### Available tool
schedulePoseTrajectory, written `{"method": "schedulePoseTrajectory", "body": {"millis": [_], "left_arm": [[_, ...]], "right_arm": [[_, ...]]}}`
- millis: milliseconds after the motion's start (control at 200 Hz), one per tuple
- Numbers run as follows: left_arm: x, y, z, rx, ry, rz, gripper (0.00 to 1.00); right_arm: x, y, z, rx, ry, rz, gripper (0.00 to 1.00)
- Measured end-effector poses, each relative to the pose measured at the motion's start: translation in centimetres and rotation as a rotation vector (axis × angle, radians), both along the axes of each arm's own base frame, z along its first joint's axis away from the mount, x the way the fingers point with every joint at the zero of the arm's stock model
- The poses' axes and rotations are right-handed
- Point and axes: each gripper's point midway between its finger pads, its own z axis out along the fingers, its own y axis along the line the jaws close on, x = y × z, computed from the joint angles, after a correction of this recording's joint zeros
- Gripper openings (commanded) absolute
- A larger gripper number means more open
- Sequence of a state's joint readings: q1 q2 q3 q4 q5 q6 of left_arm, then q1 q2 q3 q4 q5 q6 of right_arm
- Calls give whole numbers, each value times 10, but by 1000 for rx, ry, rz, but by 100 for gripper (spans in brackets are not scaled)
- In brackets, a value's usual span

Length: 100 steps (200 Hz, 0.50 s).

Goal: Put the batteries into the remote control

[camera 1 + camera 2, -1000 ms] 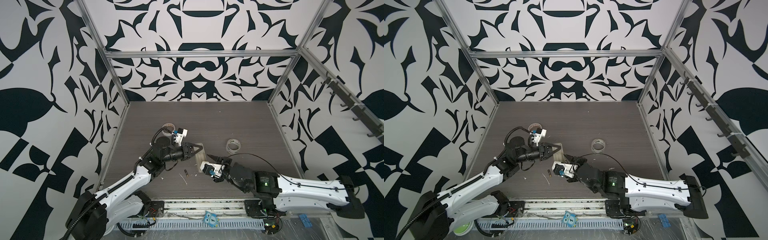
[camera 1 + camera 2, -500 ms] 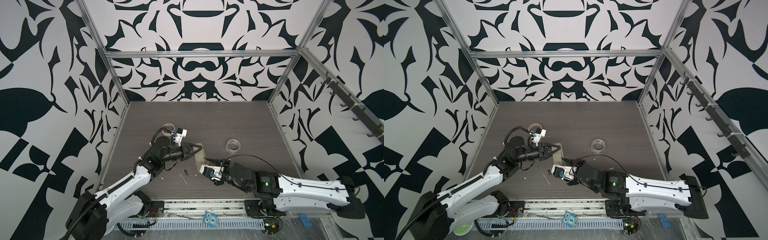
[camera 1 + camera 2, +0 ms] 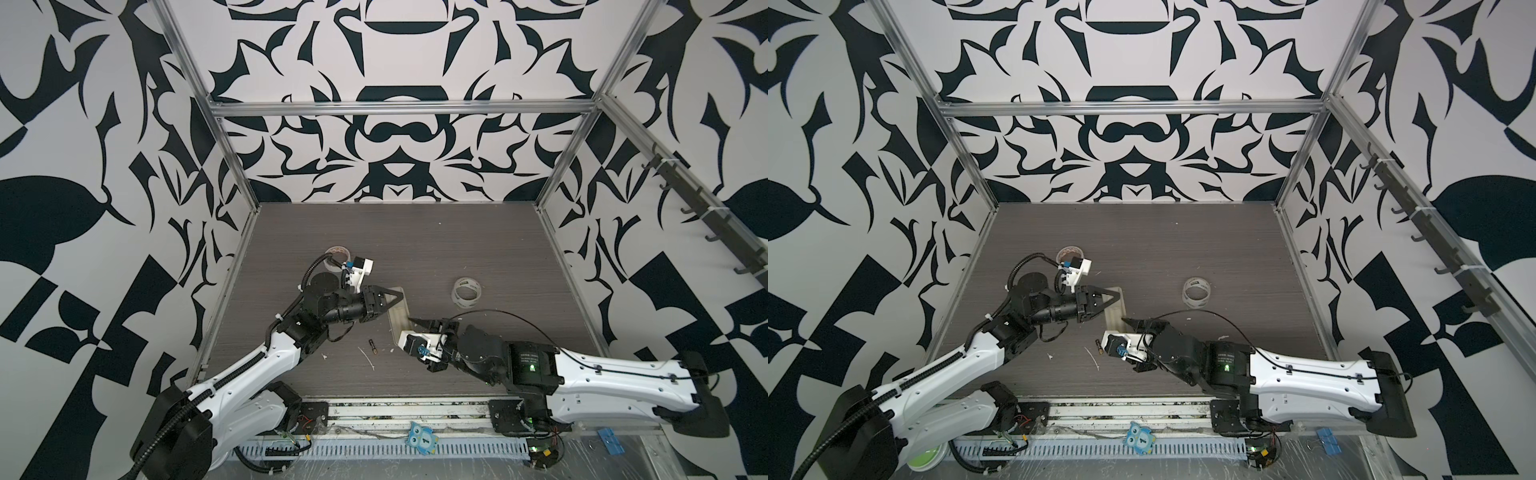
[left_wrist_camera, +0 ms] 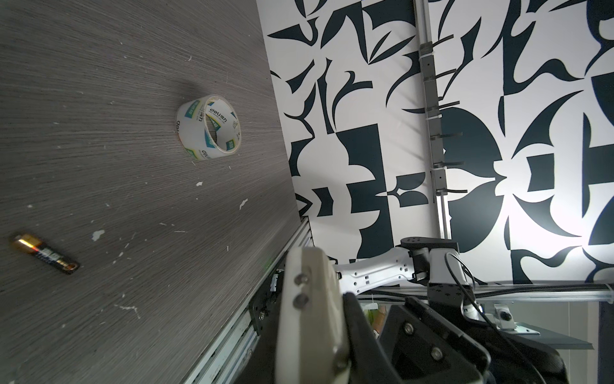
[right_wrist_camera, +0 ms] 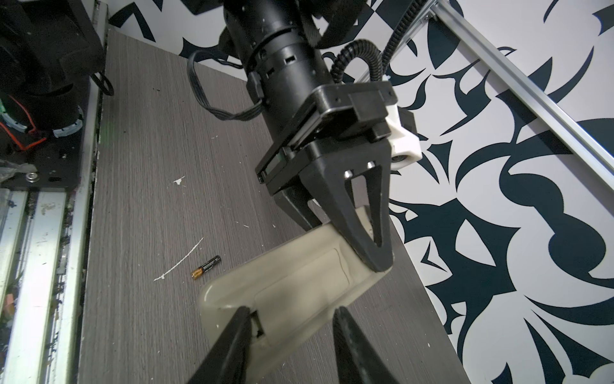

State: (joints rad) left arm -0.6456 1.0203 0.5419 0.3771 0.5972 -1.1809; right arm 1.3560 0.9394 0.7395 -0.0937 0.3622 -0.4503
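Left jaws are clamping the far end of the remote control point(image 5: 292, 282); the left gripper point(image 3: 395, 297) is reaching in level from the left side and is holding the remote with its plain beige back facing the right wrist camera

Right gripper point(image 5: 290, 312) is sitting at the remote's near end with its fingers standing apart, not pinching. One fingertip point(image 5: 241, 319) is lying over the beige back beside a small dark notch. The other is hanging just beside the remote's long edge. Contact at the notch: cannot tell

Remote position: in both top views it is lying between the two grippers, near the middle of the table point(image 3: 457, 241), long axis running front to back. The outline of a cover panel is showing on its back. Whether the near end is resting on the table or hanging above it: cannot tell

One battery point(image 3: 372, 346) is lying flat on the table, gold end showing, just left of the remote's near end and apart from both grippers. A thin white scrap point(image 5: 179, 262) is lying next to it. Only this one battery is showing in any view

A clear tape roll point(image 3: 466, 292) is standing to the right of the remote, well apart from it. A second tape roll point(image 3: 337, 253) is sitting behind the left wrist
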Motion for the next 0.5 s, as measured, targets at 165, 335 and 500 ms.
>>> {"method": "schedulePoseTrajectory", "body": {"millis": [165,335,500], "left_arm": [[0,0,0,-1,0,-2,0],[1,1,0,-2,0,-1,0],[1,1,1,-2,-1,-1,0]], "right_arm": [[0,0,0,-1,-1,0,45],[2,1,1,-7,-5,-12,45],[6,0,0,-14,-16,-28,45]]}}
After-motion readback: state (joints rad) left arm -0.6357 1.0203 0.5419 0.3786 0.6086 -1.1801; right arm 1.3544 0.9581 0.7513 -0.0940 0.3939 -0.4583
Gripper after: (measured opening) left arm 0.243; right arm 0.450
